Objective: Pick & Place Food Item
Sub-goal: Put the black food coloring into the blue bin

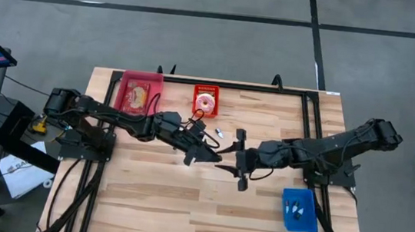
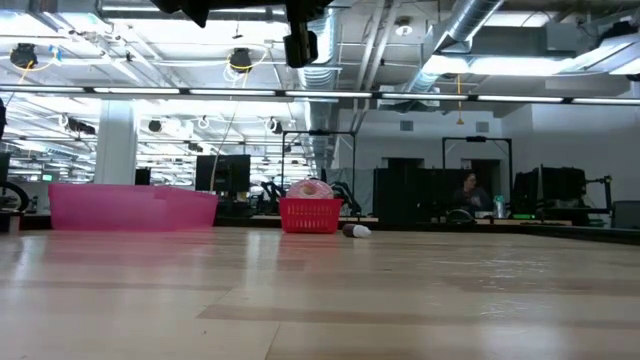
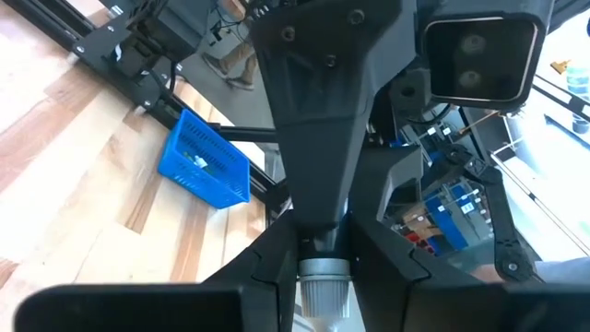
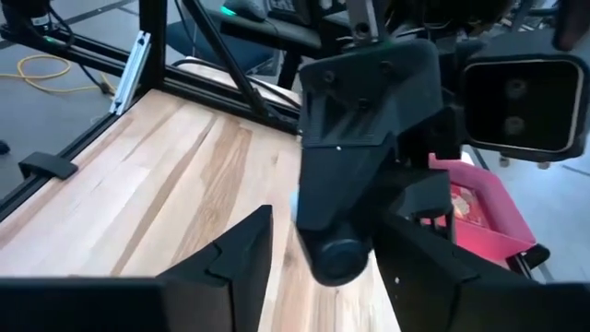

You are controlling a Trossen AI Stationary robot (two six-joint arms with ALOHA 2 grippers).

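Both arms meet above the middle of the table. My left gripper (image 1: 207,157) (image 3: 323,300) is shut on a small item whose grey ribbed round end (image 3: 323,281) shows between its fingers. My right gripper (image 1: 225,166) (image 4: 323,267) faces it, fingers apart on either side of the left gripper's tip (image 4: 343,249). A pink-iced donut (image 1: 205,100) (image 2: 310,189) sits in a red basket (image 1: 206,91). A small pale item (image 1: 221,133) (image 2: 355,231) lies on the table near that basket. My left gripper pinches the small item between its two fingers, which reach level toward the table's right side; the ribbed end (image 3: 323,277) sits between them. The item is lifted clear of the table. My right gripper stands around the left gripper's tip; whether its fingers (image 4: 235,258) touch the item I cannot tell.
A pink bin (image 1: 140,93) (image 2: 130,207) with food in it stands at the far left beside the red basket. A blue bin (image 1: 299,211) (image 3: 205,161) sits near the table's right front. Bare wood lies below the grippers and toward the near edge.
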